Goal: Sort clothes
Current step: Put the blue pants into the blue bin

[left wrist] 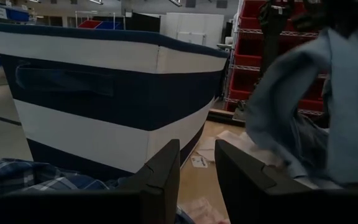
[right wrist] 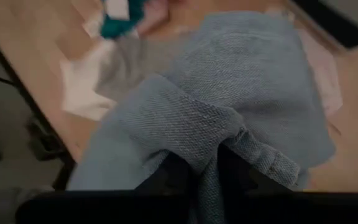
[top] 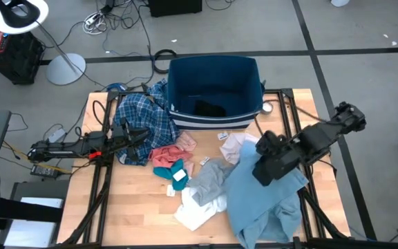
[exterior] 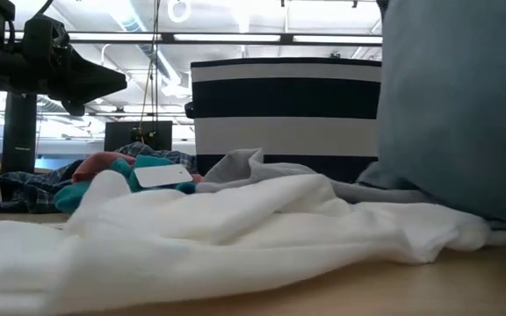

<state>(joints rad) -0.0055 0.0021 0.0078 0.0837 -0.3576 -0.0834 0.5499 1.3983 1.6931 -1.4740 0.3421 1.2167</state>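
Observation:
My right gripper (right wrist: 209, 171) is shut on the large light blue garment (top: 268, 200) over the table's right half. The garment hangs at the right in the low view (exterior: 455, 105). My left gripper (left wrist: 197, 174) is open and empty above the blue-white plaid shirt (top: 140, 114), facing the bin (left wrist: 104, 118). The salmon pink piece (top: 166, 155), the small teal piece (top: 175, 173), the grey piece (top: 209, 181), the white piece (top: 199, 211) and the pale pink piece (top: 237, 146) lie heaped on the table's middle. My right gripper pinches a bunched fold of the light blue garment (right wrist: 191, 134) between its two fingers, coming from above and slanting down. The cloth drapes slack around and below the fingers. Its lower part (top: 275, 221) lies on the table near the front edge.
The dark blue bin with a white stripe (top: 213, 93) stands at the table's far middle, with a dark item (top: 209, 108) inside. Small paper tags (top: 223, 136) lie in front of it. The plaid shirt leans against the bin's left side.

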